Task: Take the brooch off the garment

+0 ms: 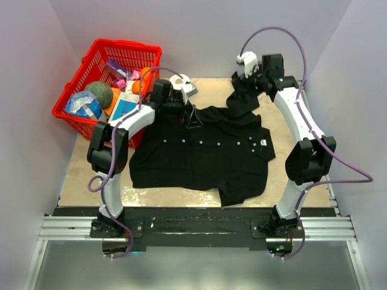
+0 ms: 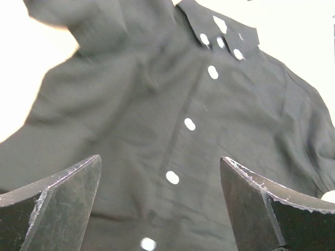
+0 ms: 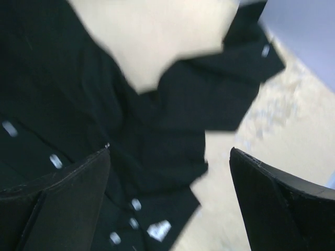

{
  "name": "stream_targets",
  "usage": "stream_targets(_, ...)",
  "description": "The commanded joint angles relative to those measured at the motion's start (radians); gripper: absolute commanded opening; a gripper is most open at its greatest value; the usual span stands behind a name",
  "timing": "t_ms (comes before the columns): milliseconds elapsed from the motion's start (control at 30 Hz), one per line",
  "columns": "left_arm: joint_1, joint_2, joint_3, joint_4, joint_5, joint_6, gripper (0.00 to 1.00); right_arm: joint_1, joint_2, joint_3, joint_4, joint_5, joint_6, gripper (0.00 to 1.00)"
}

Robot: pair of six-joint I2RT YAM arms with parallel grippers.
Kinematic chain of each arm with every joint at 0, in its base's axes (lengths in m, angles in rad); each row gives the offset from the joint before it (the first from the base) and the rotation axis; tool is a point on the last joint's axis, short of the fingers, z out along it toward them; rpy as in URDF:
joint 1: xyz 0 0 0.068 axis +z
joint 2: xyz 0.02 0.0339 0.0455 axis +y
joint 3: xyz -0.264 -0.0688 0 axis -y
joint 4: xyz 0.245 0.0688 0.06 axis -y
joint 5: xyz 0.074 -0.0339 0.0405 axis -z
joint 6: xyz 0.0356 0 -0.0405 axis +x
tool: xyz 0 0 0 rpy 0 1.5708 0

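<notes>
The black shirt (image 1: 205, 151) lies spread on the table, with its row of white buttons (image 1: 216, 143) and a white label (image 1: 264, 143). No reddish-pink brooch shows in any view. My left gripper (image 1: 192, 119) is open and empty over the middle of the shirt's far edge. In the left wrist view the gripper (image 2: 159, 158) hangs just above the button row (image 2: 189, 124). My right gripper (image 1: 243, 83) is open and empty over the bunched sleeve at the far right. The right wrist view (image 3: 170, 151) is blurred and shows black cloth (image 3: 172, 104), buttons and the label (image 3: 158, 230).
A red basket (image 1: 91, 60) with several items stands at the far left, beside the left arm. A small white roll (image 1: 179, 80) lies behind the left gripper. Purple walls enclose the table. Bare tabletop (image 1: 302, 175) shows right of the shirt.
</notes>
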Motion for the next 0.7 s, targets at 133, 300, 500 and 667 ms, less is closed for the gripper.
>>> stream_targets(133, 0.021, 0.021, 0.371, -0.191, -0.143, 0.035, 0.99, -0.013, 0.138, 0.521, -0.056, 0.201, 0.527, 0.99)
stream_targets(300, 0.093, 0.061, 0.592, -0.189, -0.247, -0.057, 0.99, -0.013, 0.141, 0.628, -0.089, 0.278, 0.514, 0.99)
stream_targets(500, 0.162, 0.049, 0.672, -0.102, -0.332, -0.085, 1.0, -0.012, 0.097, 0.626, -0.048, 0.293, 0.495, 0.99)
stream_targets(667, 0.219, 0.032, 0.742, -0.027, -0.395, -0.074, 1.0, -0.013, 0.08, 0.681, 0.027, 0.311, 0.457, 0.99)
